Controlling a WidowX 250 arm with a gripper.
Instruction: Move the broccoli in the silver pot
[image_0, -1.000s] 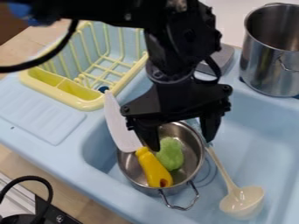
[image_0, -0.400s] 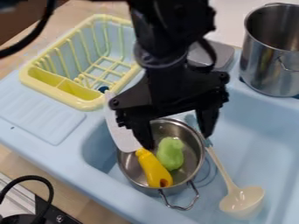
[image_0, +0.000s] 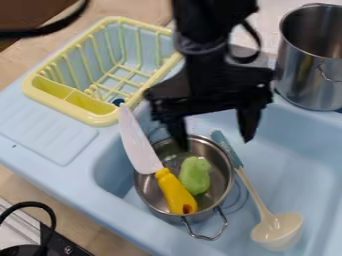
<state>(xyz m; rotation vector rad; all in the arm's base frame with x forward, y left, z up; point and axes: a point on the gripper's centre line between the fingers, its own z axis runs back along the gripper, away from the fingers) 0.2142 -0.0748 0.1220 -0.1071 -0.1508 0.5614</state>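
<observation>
The black gripper (image_0: 215, 142) hangs over the back rim of the small silver pot, its two fingers spread wide with nothing between them. Below it, the silver pot (image_0: 153, 195) stands in the blue sink. A light green piece, the broccoli (image_0: 194, 175), lies inside the pot, slightly right of its middle. Beside it on the left is a knife (image_0: 175, 191), its yellow handle in the pot and its pale blade leaning out over the back-left rim.
A cream ladle (image_0: 276, 230) with a blue handle end lies in the sink right of the pot. A tall metal pot (image_0: 304, 82) stands at the back right. The yellow dish rack (image_0: 101, 119) is at the back left, beside the sink (image_0: 307, 150).
The gripper first shifted back and a little left, then up and to the right, uncovering more of the pot and the ladle's blue handle. The broccoli and knife have not moved.
</observation>
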